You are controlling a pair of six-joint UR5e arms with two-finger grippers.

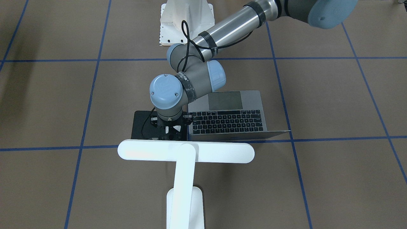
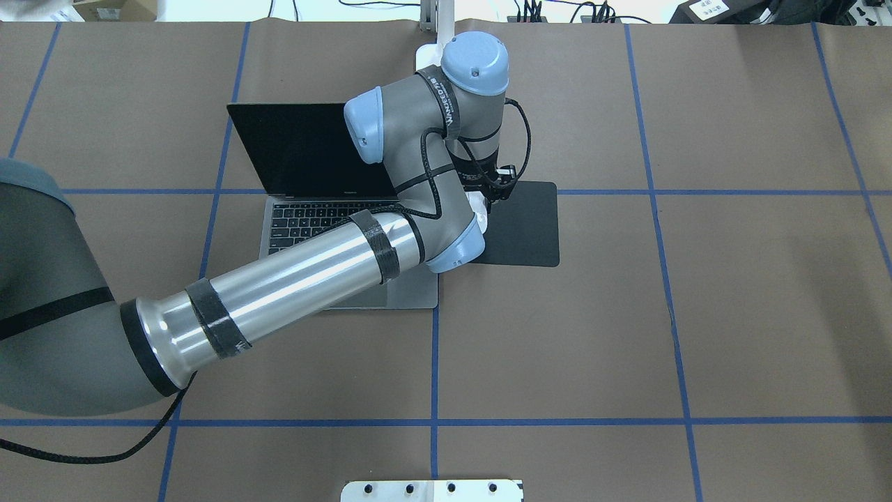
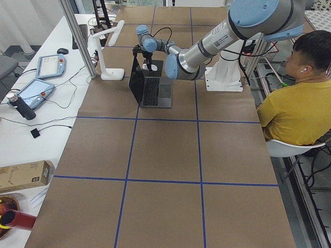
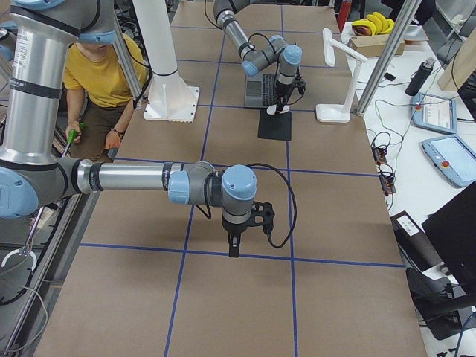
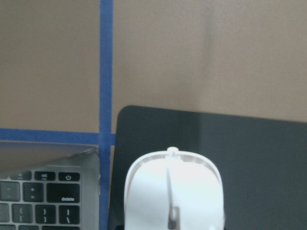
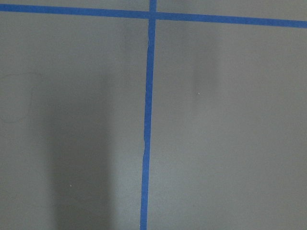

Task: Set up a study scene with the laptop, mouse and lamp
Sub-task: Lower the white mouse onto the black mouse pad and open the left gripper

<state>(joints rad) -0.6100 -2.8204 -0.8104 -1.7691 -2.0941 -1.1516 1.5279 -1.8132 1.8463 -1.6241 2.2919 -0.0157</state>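
The laptop (image 1: 229, 117) stands open on the table, its dark screen (image 2: 306, 150) facing the robot. A black mat (image 2: 526, 223) lies right beside it. My left gripper (image 1: 170, 132) hangs low over the mat's laptop-side end, around the white mouse (image 5: 173, 191), which fills the bottom of the left wrist view just above the mat (image 5: 240, 143). The white lamp (image 1: 186, 152) stands behind the laptop, its bar head over the laptop's far edge. My right gripper (image 4: 234, 242) hovers over bare table far from these; I cannot tell whether it is open or shut.
The white ribbed pedestal (image 1: 186, 22) is at the robot's side of the table. A person in a yellow shirt (image 3: 300, 98) sits by that edge. Tablets and cables (image 3: 36, 88) lie on the side bench beyond the lamp.
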